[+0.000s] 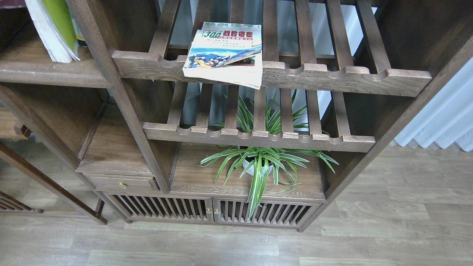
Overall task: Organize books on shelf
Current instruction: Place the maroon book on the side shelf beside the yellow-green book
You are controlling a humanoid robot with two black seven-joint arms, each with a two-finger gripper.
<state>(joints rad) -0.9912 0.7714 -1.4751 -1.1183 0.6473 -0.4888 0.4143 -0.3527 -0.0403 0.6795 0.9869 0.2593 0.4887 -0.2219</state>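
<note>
The white book [225, 51] with a green "300" and a blue landscape lies flat on the upper slatted rack, its near edge overhanging the scalloped front rail. The thin yellow-green book [61, 22] stands leaning on the solid dark-brown shelf [48, 70] at the upper left, its white page edges towards me. A thin strip of maroon [13, 3] shows at the top left edge above that shelf; I cannot tell whether it is the maroon book. Neither gripper nor any part of my arms is in view.
A second slatted rack [258, 138] sits below the first. A potted spider plant [258, 166] stands on the board beneath it. A small drawer [122, 183] and slatted cabinet doors [210, 210] are at the bottom. A white curtain [443, 122] hangs at the right.
</note>
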